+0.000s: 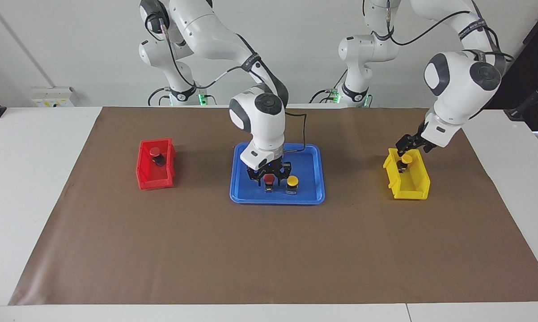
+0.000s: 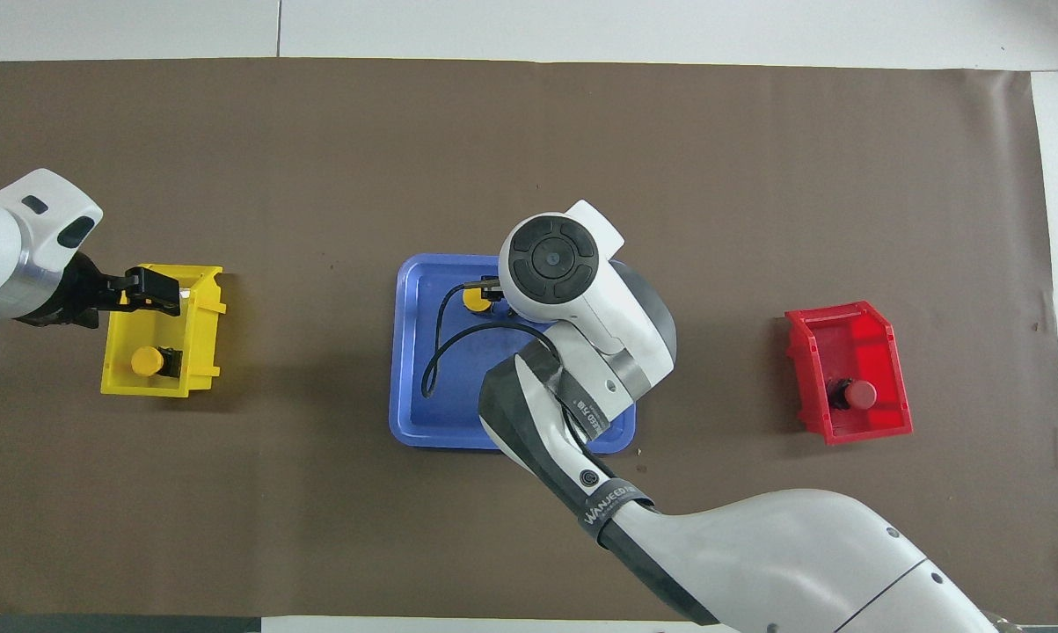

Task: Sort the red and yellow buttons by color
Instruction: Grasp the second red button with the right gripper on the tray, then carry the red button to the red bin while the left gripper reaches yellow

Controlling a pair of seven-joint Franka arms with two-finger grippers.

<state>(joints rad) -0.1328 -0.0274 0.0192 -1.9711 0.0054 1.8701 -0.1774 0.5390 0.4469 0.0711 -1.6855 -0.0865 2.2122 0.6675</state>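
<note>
My left gripper (image 1: pixel 405 146) (image 2: pixel 164 292) hangs open and empty just above the yellow bin (image 1: pixel 412 193) (image 2: pixel 159 391). A yellow button (image 1: pixel 406 159) (image 2: pixel 148 361) lies inside that bin. My right gripper (image 1: pixel 269 176) is down in the blue tray (image 1: pixel 304 197) (image 2: pixel 414 413), right at a red button (image 1: pixel 269 179) that stands on the tray. A second yellow button (image 1: pixel 292 180) (image 2: pixel 473 297) stands beside it. In the overhead view the right wrist hides that red button and the gripper. Another red button (image 1: pixel 156 153) (image 2: pixel 861 394) lies in the red bin (image 1: pixel 154 182) (image 2: pixel 871 338).
A brown mat (image 1: pixel 269 250) covers the table. The red bin sits toward the right arm's end, the yellow bin toward the left arm's end, and the tray between them. A black cable (image 2: pixel 436 347) loops over the tray from the right wrist.
</note>
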